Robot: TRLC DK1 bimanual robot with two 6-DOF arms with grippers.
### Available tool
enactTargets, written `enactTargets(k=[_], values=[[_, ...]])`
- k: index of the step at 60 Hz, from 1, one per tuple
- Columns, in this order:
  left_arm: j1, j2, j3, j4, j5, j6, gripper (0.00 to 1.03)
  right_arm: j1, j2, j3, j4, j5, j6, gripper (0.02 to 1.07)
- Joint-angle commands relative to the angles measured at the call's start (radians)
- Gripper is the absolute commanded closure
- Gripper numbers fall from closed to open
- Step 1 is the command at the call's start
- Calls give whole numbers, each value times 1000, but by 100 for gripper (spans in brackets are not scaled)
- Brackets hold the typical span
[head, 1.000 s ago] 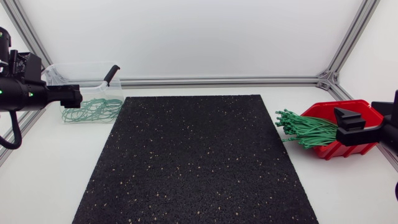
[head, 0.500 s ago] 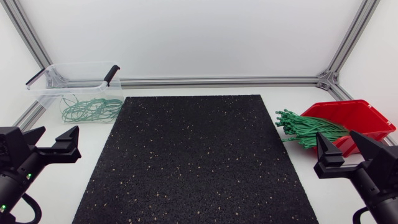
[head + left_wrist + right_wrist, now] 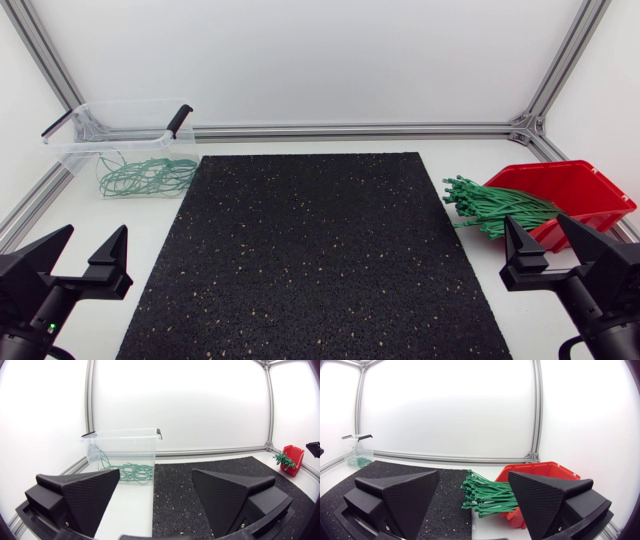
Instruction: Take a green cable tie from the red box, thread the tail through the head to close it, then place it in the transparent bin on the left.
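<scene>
A bundle of green cable ties [image 3: 495,207] [image 3: 487,495] sticks out of the red box [image 3: 575,190] [image 3: 540,472] at the table's right. The transparent bin [image 3: 125,150] [image 3: 125,452] stands at the back left with several closed green ties [image 3: 145,177] [image 3: 127,471] inside. My left gripper [image 3: 80,258] [image 3: 155,492] is open at the front left, empty, far short of the bin. My right gripper [image 3: 548,245] [image 3: 472,502] is open at the front right, empty, just in front of the red box and the ties.
A black speckled mat [image 3: 315,250] covers the middle of the white table. An aluminium frame rail [image 3: 350,130] runs along the back edge, with slanted posts at both back corners.
Both arms have drawn back from the bin and the red box towards the table's front corners. Each gripper now points across the table, still open and empty.
</scene>
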Motion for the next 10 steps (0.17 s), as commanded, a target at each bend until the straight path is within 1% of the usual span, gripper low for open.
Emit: enactTargets(k=[1, 10], values=[[-10, -30, -42, -8, 8, -19, 3, 7, -6, -22, 14, -3, 25, 7], [-10, -30, -42, -8, 8, -19, 3, 7, -6, -22, 14, -3, 25, 7]])
